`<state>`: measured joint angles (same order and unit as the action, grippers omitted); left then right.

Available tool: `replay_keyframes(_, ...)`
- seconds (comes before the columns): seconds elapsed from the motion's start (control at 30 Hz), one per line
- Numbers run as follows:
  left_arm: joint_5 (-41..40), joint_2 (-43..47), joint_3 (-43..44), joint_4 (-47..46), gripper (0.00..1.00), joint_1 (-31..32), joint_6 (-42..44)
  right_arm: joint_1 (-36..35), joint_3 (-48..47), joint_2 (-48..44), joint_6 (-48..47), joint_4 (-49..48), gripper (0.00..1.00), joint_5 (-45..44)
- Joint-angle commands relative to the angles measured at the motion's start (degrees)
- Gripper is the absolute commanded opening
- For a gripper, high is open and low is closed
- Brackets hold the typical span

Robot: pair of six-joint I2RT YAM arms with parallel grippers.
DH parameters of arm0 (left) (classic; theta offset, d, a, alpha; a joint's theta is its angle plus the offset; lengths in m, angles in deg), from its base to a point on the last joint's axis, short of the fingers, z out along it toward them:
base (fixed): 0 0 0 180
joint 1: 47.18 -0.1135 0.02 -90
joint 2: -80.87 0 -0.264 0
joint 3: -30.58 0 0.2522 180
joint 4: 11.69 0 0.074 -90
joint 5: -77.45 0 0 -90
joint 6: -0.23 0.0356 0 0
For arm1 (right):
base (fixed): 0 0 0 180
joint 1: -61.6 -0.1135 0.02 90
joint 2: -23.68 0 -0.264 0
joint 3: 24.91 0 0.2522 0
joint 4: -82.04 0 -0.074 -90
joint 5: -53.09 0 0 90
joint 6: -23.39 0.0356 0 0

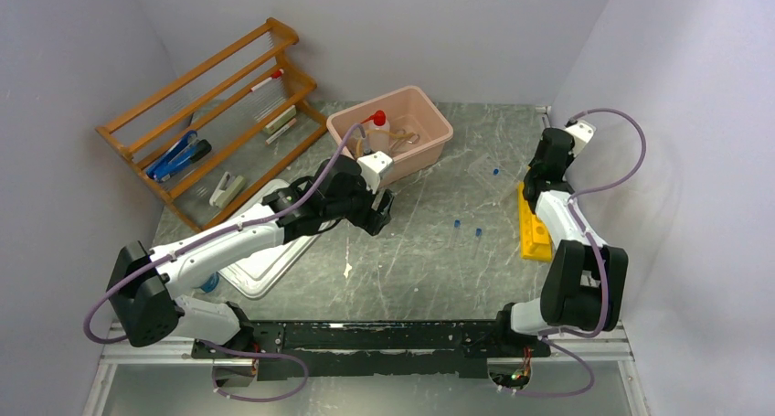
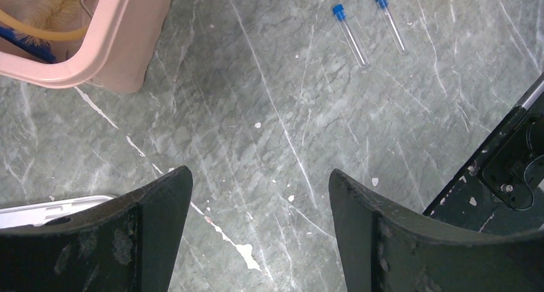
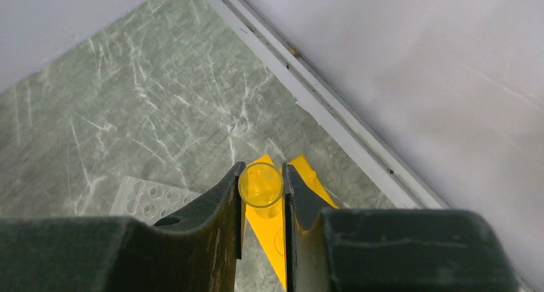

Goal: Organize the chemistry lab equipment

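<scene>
The right fingers (image 3: 232, 196) are clamped on a clear tube (image 3: 260, 185), seen end-on at the centre of the right wrist frame. Its long axis therefore points straight down at the yellow rack (image 3: 264, 240) directly beneath. The coming move looks like a plain release, though I cannot tell over which hole. The left fingers (image 2: 163, 205) stand wide apart and empty over the table (image 2: 256, 112). 2 blue-capped tubes (image 2: 349, 35) lie flat in that frame's upper right, parallel, caps toward the top, well apart from the pink tub (image 2: 109, 54) at upper left. The left arm seems nearer them.
</scene>
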<state>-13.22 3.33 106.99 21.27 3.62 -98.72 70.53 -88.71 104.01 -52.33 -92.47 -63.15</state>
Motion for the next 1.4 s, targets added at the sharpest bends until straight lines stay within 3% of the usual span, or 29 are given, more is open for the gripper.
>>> replay_keyframes(0.0, -0.56, -0.25, 1.74, -0.15, 0.81, -0.27, 0.34, 0.24, -2.75, 2.02, -1.73, 0.88, 0.14, 1.14)
replay_keyframes(0.3, -0.87, 0.03, 1.90, -0.05, 0.82, -0.49, 0.38, -0.44, -3.76, 4.42, -2.76, 1.34, 0.22, 0.94)
replay_keyframes(0.53, -0.82, -0.06, 2.36, 0.05, 0.83, -0.56, 0.27, -0.67, -6.36, 2.87, -1.64, 4.70, 0.54, 2.13)
replay_keyframes(0.73, -0.68, 0.10, 2.64, -0.48, 0.87, -0.73, -0.25, -0.67, -12.44, -0.82, 1.02, 14.95, 0.71, 0.81)
replay_keyframes(0.87, -0.47, 0.00, 3.14, -0.40, 0.88, -0.90, -0.95, -0.62, -17.56, -3.56, 4.28, 24.55, 0.74, 0.64)
replay_keyframes(1.0, -1.08, 0.98, 2.63, -0.30, 0.91, -0.97, -2.36, -0.67, -20.31, -6.73, 8.41, 31.36, 0.71, 6.84)
replay_keyframes(1.2, -2.54, 4.07, 0.83, -0.26, 0.96, -1.07, -4.29, -1.03, -19.24, -13.71, 12.96, 35.48, 0.63, 14.90)
replay_keyframes(1.37, -2.82, 6.01, -0.47, -1.69, 0.97, -1.15, -6.64, -4.86, -20.49, -16.34, 11.83, 40.00, 0.63, 19.22)
